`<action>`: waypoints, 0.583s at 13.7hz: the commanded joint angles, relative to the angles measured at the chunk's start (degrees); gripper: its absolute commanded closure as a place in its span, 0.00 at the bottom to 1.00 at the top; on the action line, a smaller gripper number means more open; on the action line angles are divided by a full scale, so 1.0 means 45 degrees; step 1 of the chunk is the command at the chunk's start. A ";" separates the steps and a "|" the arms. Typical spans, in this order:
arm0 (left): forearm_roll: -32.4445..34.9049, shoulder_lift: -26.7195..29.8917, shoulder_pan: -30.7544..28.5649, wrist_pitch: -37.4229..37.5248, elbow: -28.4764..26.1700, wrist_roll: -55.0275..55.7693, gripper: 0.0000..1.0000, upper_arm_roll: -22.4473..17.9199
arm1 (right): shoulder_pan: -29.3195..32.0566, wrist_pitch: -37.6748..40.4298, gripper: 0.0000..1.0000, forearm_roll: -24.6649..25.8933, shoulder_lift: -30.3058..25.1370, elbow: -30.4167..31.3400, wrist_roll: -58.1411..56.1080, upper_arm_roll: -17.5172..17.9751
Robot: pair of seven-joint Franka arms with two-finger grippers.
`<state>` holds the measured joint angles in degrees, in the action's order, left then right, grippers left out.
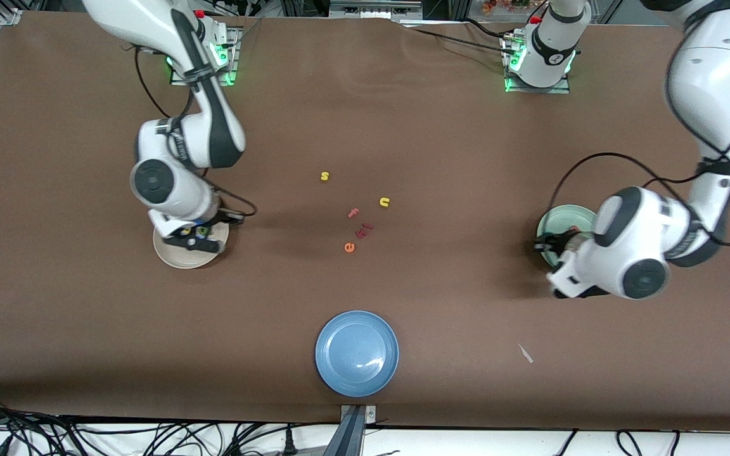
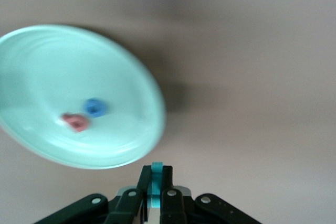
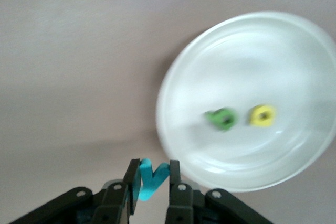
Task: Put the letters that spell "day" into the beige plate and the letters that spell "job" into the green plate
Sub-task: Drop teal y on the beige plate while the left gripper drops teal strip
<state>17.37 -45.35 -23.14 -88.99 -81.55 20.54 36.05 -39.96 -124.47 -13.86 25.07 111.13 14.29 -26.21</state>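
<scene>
Your left gripper (image 2: 155, 195) is clamped on the teal "j" (image 2: 156, 182), held upright between the fingers, hanging by the rim of the green plate (image 2: 31, 51) at the left arm's end of the table. In that plate you already have the blue "o" (image 2: 95, 107) and the salmon-red "b" (image 2: 75, 122), lying just beside each other. Your right gripper (image 3: 151, 190) is clamped on the teal "y" (image 3: 149, 178), hanging by the rim of the beige plate (image 3: 294, 40) at the right arm's end of the table. In that plate sit the dark green letter (image 3: 222, 118) and the yellow letter with the round bowl (image 3: 262, 115), close together but apart. From the front view, both wrists cover part of their plates, so you only see a slice of each rim. Mid-table you have the leftovers: yellow "s" (image 1: 324, 176) farthest from the front camera, yellow "u" (image 1: 384, 202), salmon "f" (image 1: 353, 213), a dark red piece (image 1: 364, 229) I can't read, and the orange "e" (image 1: 349, 247) nearest of the cluster. The blue plate (image 1: 357, 353) sits near the table edge closest to the front camera, well apart from the letters. A small pale scrap (image 1: 525, 353) lies on the table toward the left arm's end.
</scene>
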 commanded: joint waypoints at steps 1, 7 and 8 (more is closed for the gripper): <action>0.0181 0.0137 -0.1008 0.0070 -0.1211 -0.1495 1.00 0.0133 | 0.0381 0.0043 0.91 0.0093 0.0248 0.0149 -0.1434 -0.0348; 0.0300 -0.0292 -0.1382 -0.1042 -0.1643 -0.1674 1.00 0.0133 | 0.1185 0.0140 0.00 -0.0024 0.0602 0.0559 -0.2512 -0.0348; 0.0300 -0.0312 -0.1440 -0.1063 -0.1682 -0.1674 0.78 0.0133 | 0.1166 0.0276 0.00 -0.0024 0.0389 0.0520 -0.2512 -0.0329</action>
<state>18.06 -46.55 -29.15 -92.92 -88.69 13.20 36.12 -34.60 -124.38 -13.88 28.86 113.21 3.75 -27.88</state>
